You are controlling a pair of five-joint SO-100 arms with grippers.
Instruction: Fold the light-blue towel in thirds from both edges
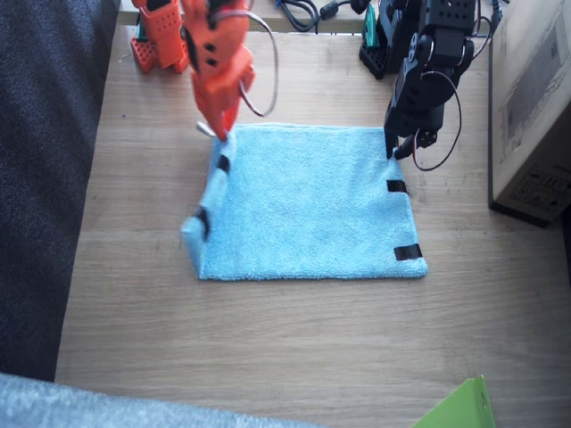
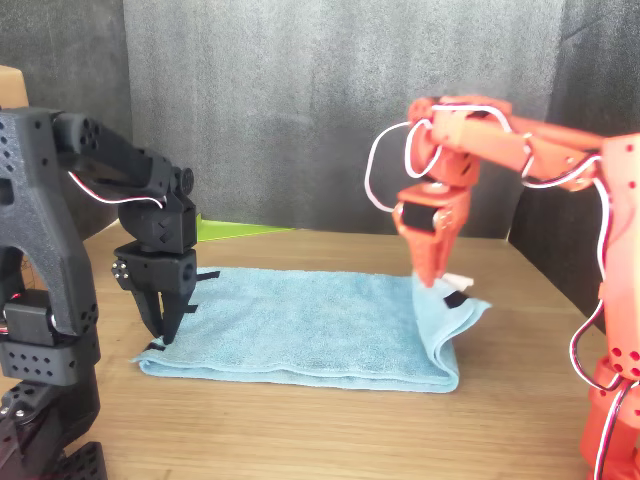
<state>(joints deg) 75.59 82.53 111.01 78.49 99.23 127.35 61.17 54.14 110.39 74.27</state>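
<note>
Black left arm's tool (image 2: 160, 325) pinches the light-blue towel (image 1: 308, 205); right arm's tool (image 1: 221, 132) lifts its edge (image 1: 214, 187), clamped.

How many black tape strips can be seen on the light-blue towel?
4 show in the fixed view: two on the lifted edge held by the right gripper, at and; two on the flat edge, at and. More may be hidden under the grippers.

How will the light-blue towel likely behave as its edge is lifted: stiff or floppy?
Probably floppy: where the right gripper lifts it, the light-blue towel sags into a soft curl. Likely light, since one corner pinch raises that edge. Its fluffy pile probably grips rather than slips.
</note>
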